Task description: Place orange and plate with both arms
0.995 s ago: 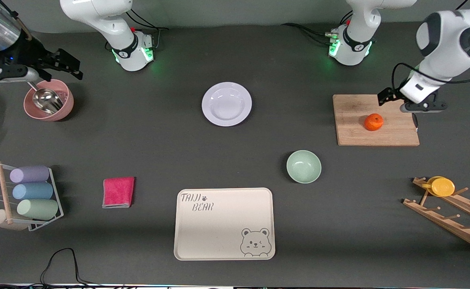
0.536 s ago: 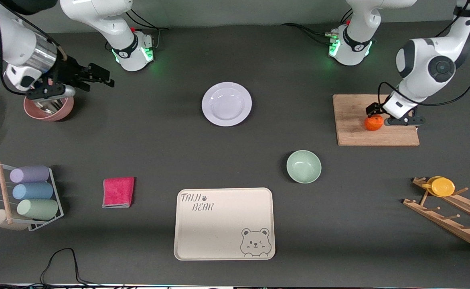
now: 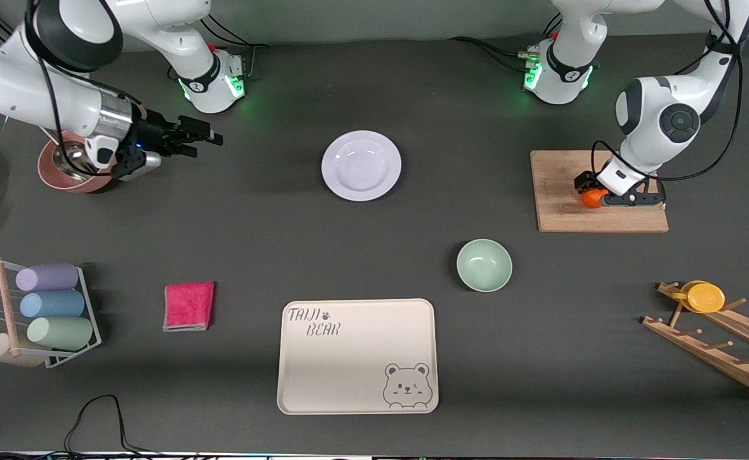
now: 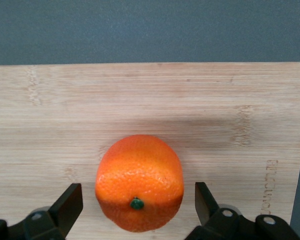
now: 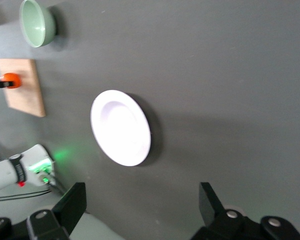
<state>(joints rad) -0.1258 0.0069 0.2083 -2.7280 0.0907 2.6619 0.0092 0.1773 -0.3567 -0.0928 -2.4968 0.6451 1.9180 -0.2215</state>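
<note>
The left gripper sits low over the cutting board, its open fingers straddling the orange without yet clamping it. The right gripper, also open and empty, hovers over bare table, the plate lying well ahead of it, untouched. Neither item is lifted; both placements remain. From the front, the left wrist hides most of the orange.

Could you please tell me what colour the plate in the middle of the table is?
The plate is white with a faint lilac tint, clearest in the front view.
</note>
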